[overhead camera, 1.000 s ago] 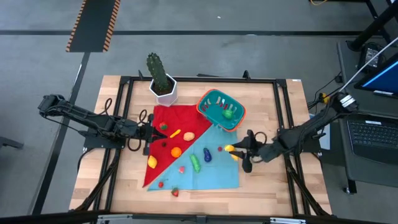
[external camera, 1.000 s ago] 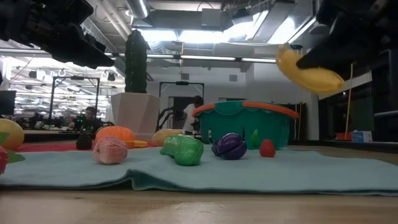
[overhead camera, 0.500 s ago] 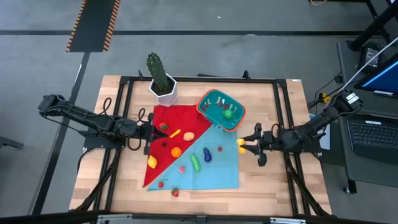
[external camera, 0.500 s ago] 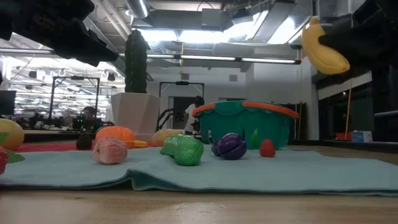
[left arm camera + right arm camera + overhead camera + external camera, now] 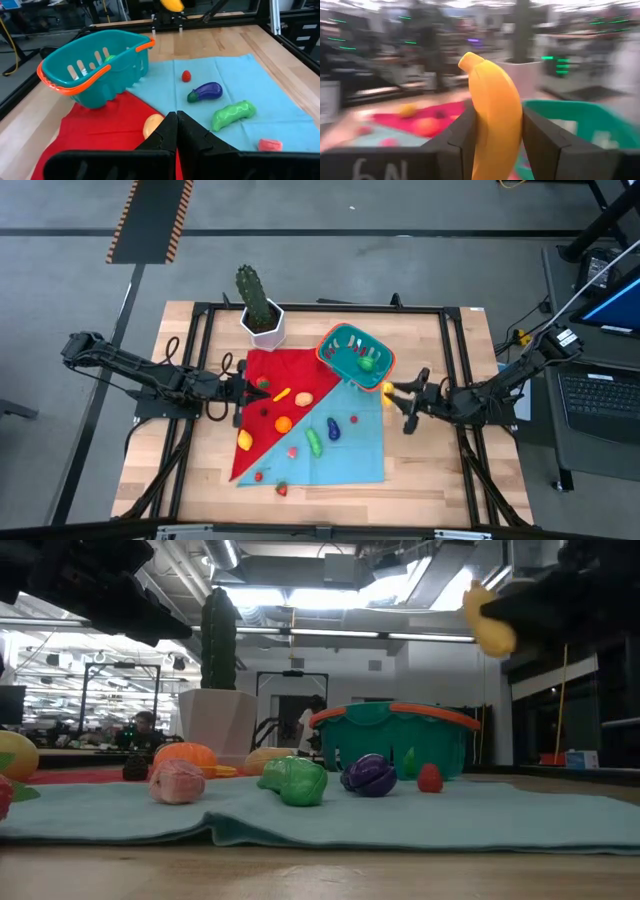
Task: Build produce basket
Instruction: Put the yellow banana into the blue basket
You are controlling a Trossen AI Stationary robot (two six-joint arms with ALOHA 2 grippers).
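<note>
Banana point(image 5: 492, 120) upright between right tool's point(image 5: 496, 131) fingers, beside basket point(image 5: 357, 356)

The right gripper point(image 5: 392, 389) hangs raised, jaws clamped; the left gripper point(image 5: 243, 390) is raised too, jaws together.

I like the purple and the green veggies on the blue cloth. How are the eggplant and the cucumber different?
The eggplant is purple with a green stem end; the cucumber is green all over. The eggplant looks smooth and glossy, while the cucumber looks bumpy. The eggplant looks smaller than the cucumber, and it lies nearer the basket. Both lie on their sides on the blue cloth, outside the basket.
</note>
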